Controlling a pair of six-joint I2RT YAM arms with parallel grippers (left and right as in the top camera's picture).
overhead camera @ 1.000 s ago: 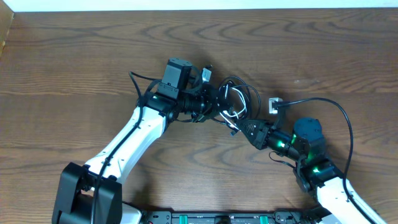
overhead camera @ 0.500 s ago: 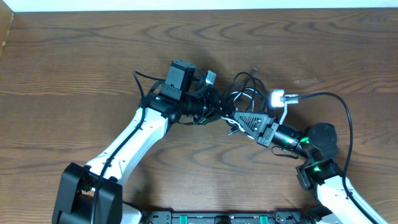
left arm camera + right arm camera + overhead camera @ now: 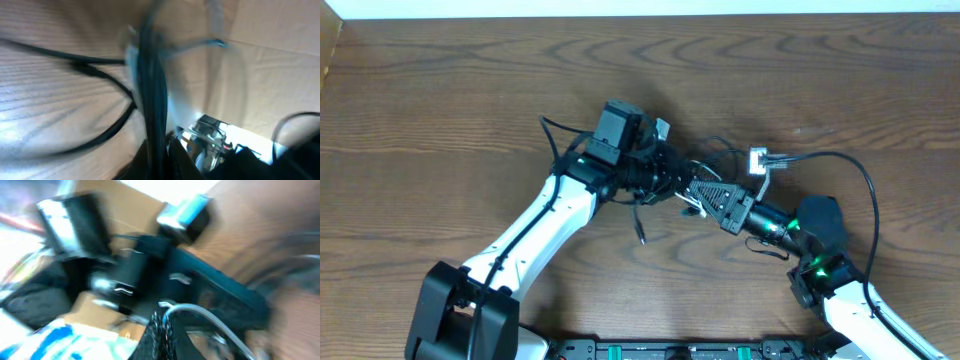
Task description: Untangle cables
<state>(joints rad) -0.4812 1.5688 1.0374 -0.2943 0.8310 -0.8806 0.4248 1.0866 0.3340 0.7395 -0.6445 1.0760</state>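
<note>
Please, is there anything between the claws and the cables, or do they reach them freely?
Nothing visible stands between them. Both claws meet at the cables. The left claw is shut on the black cords, and the right claw is shut with the white cord at its tips, apparently pinched.

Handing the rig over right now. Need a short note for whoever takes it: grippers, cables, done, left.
Left gripper: shut on the thin black cords; wrist view is blurred.
Right gripper: shut on the thin white cord, which arches out of its grip.
Cables: one bunched tangle between the two grippers, mid brown wooden table; a loose black cord end trails toward the robot's side.
Done: both grips set.
Left: no cord separated yet; pull apart, lay each out.
</note>
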